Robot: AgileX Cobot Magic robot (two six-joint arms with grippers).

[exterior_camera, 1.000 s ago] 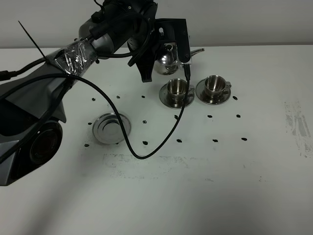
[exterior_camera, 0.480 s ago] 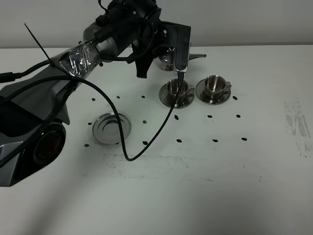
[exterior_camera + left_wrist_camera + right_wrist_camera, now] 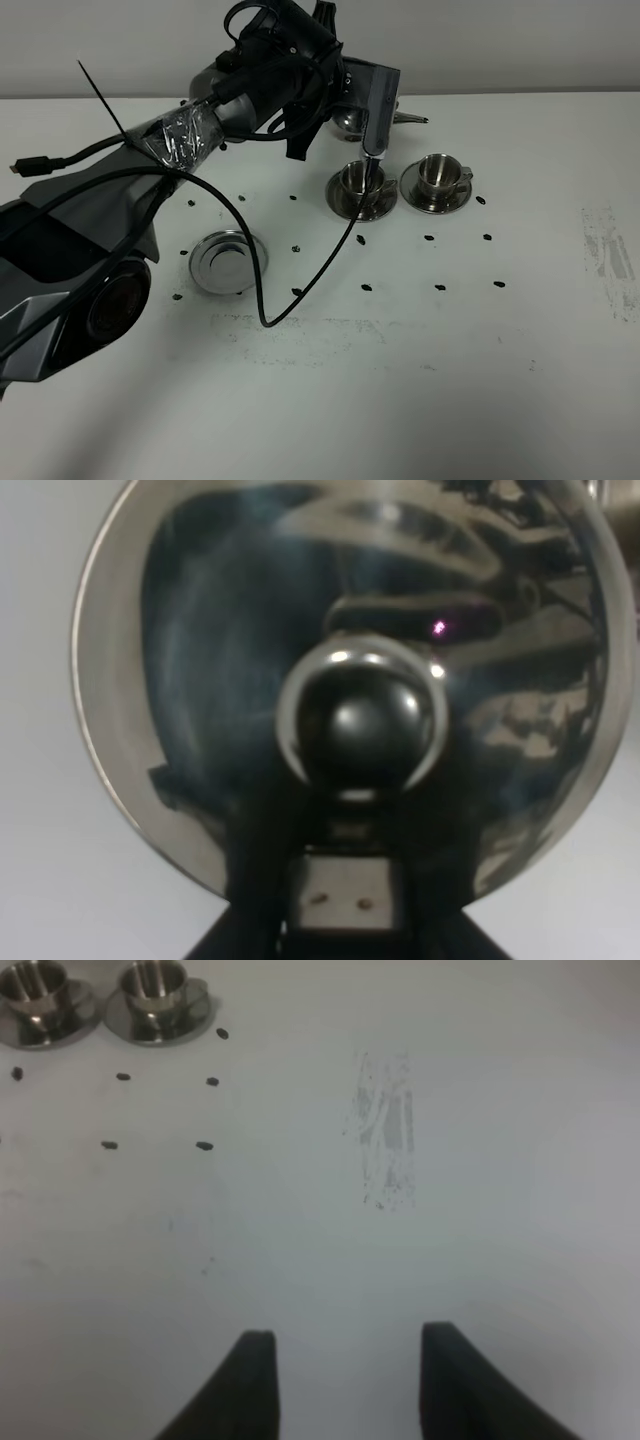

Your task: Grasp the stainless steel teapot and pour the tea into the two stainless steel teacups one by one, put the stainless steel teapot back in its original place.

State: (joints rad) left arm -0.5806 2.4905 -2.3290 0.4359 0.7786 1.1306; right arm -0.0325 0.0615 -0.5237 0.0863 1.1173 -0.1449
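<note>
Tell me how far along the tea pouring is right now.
Done: the shiny stainless steel teapot is off its flat round steel disc, held by the left gripper. In hand: it hangs behind the two small handled steel teacups; no stream shows, and whether either is filled cannot be told. Left: pour into both, then set the teapot back on the disc.

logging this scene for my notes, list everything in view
table: 1, white
stainless steel teapot: 1, shiny steel, behind the cups, held by the left gripper
stainless steel teacups: 2, shiny steel, side by side
saucers: 2, steel, one under each cup
steel disc: 1, shiny, bare, front-left of the cups
black marks: many, dotted over the table
scuff: 1, grey, table's right side
cable: 1, black, looping from the left arm
left gripper: 1, black, shut on the teapot
right gripper: 1, black, open, empty, near the scuff
</note>
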